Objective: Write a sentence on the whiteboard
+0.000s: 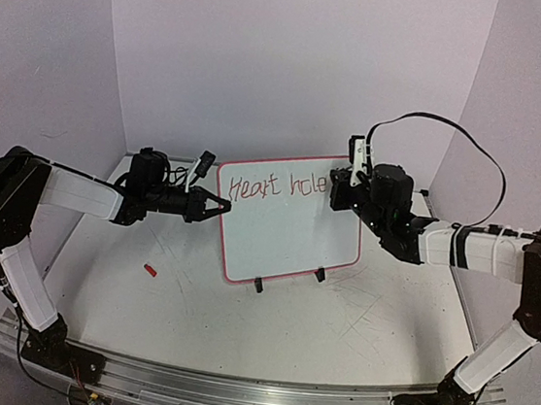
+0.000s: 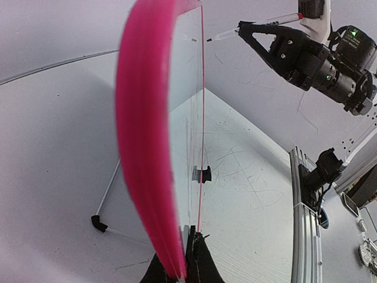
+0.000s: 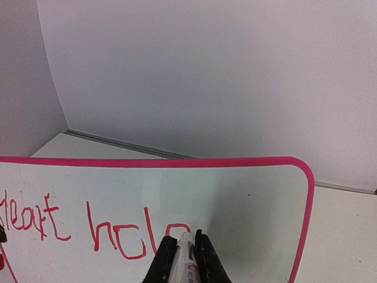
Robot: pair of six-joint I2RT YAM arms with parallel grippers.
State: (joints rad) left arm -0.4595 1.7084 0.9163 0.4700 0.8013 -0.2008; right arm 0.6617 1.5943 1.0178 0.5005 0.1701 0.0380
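While the whiteboard [image 1: 287, 229] stands upright near the middle of the table [image 1: 355, 320] on its two black clip feet [image 1: 258, 284], both arms are at it from either side. The board leans a little, its top right corner higher than the left, with the pink rim all round.

The left gripper [image 1: 223, 207] comes in level from the left, jaws closed tight on the board's left edge about halfway up. In the left wrist view the pink rim runs straight down into the pinched fingers [image 2: 203, 262], with no gap showing.

The right gripper [image 3: 184, 243] is at the board's top right area, jaws clamped narrow around a marker [image 3: 184, 258] with a white barrel. The barrel sits between the two fingers and points forward at the board face. The tip is right at the surface, at the end of the last red stroke. Actual contact is too close to call: the left wrist view shows the tip just beside the board's edge line.

Red writing [image 3: 118, 233] runs across the upper part of the board in two words, roughly "Heart hole", with the last letter partly hidden behind the marker.

A small red piece [image 1: 150, 269] lies on the table to the left of the board, well apart from it and below the left arm.
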